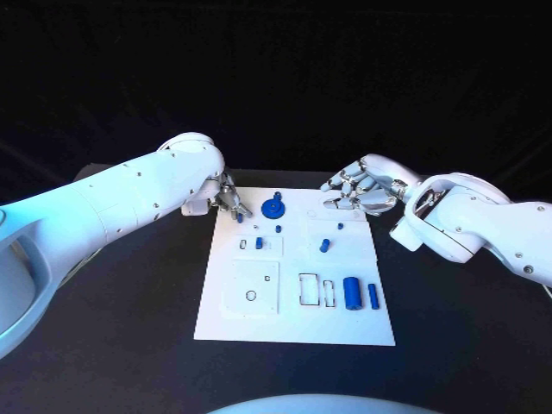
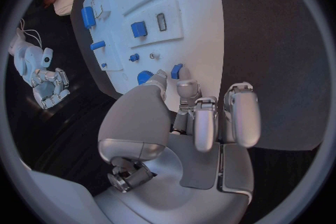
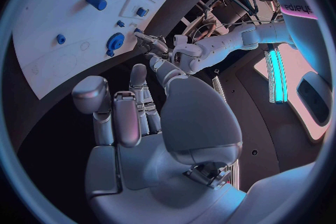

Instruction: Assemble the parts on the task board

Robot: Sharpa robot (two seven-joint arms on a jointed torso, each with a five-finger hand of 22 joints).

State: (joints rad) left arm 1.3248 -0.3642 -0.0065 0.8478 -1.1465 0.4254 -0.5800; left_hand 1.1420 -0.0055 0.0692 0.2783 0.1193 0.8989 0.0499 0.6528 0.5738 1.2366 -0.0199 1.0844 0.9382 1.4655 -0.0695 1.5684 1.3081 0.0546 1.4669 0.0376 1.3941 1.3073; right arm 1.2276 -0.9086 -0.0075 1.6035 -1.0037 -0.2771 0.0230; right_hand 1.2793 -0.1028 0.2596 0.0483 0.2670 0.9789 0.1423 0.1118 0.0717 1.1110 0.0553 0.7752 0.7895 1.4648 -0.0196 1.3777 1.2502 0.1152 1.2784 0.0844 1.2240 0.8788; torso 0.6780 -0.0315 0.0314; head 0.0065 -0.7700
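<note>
Task board point(image 1: 233, 321) lay mid-table in the head view, blue parts on it: round part point(image 1: 273, 208) at 12 o'clock, cylinder point(image 1: 354, 291) at 4. Left hand point(image 1: 230, 199) sat at the board's 11 o'clock corner; grip unclear. Right hand point(image 1: 358, 190) hovered at 1 o'clock, fingers curled, empty.

Left wrist view: left hand's fingers point(image 2: 205, 123) near blue parts, nothing visibly held.

Right wrist view: right hand point(image 3: 150, 123) curled, holding nothing.

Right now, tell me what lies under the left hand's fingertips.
The left hand hangs at the far left corner of the task board, fingers over its edge beside the round blue part. It holds nothing. Whatever sits directly beneath the fingers is covered.
</note>
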